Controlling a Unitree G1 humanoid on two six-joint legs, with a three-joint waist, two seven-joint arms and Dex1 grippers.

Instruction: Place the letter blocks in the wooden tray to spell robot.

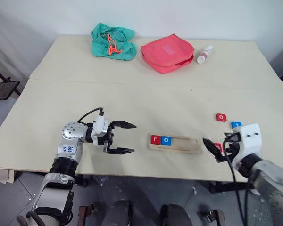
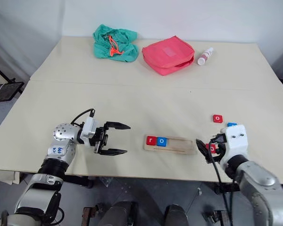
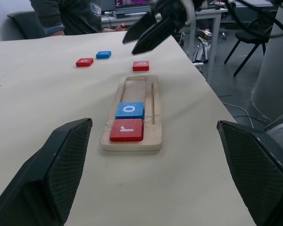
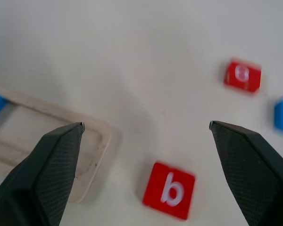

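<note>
Two grippers hover over the table (image 1: 132, 101), both with fingers spread wide and holding nothing. The right gripper (image 4: 146, 141) hangs well above the red "b" block (image 4: 170, 190), which lies flat on the table between its fingertips, just beyond the near end of the wooden tray (image 1: 175, 143). Farther ahead of it sit the red "o" block (image 1: 221, 117) and a blue block (image 1: 236, 125), close together. The left gripper (image 1: 125, 138) points level along the tray toward the right gripper; nearest to it, at the tray's end, lies the red "r" block (image 3: 127, 130), then the blue "o" block (image 3: 129, 109), touching it in the groove.
</note>
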